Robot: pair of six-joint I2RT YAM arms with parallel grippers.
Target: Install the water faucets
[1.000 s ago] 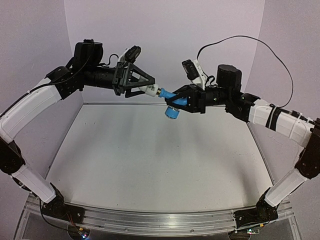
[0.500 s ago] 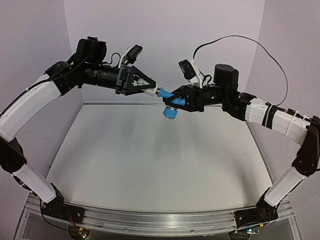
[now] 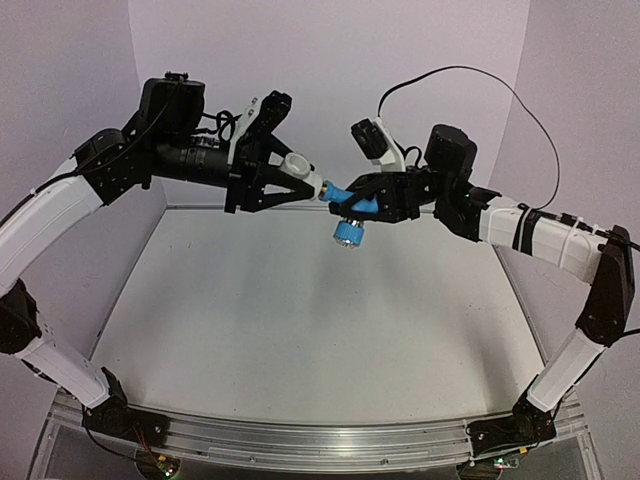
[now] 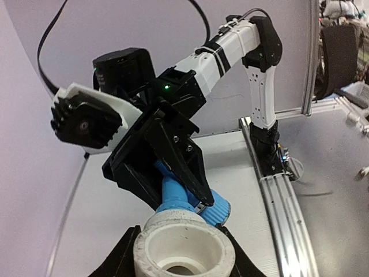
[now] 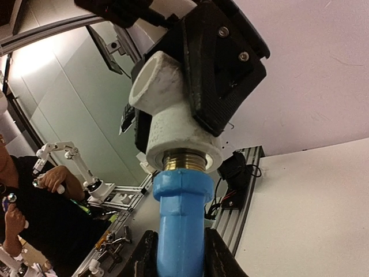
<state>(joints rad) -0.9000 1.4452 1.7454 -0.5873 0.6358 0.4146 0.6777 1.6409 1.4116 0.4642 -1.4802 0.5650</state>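
Behind, lilac walls [image 3: 330, 60]; below tap [image 3: 346, 230], grey table [image 3: 300, 330].

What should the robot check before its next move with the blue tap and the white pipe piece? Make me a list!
1. The left gripper has a firm hold on the white fitting: ok.
2. The right gripper is clamped on the blue tap: ok.
3. The tap's brass end sits in the fitting's mouth: ok.
4. The tap and fitting are lined up straight: ok in the right wrist view.
5. The tap is screwed fully home: cannot tell; a brass ring shows at the joint.
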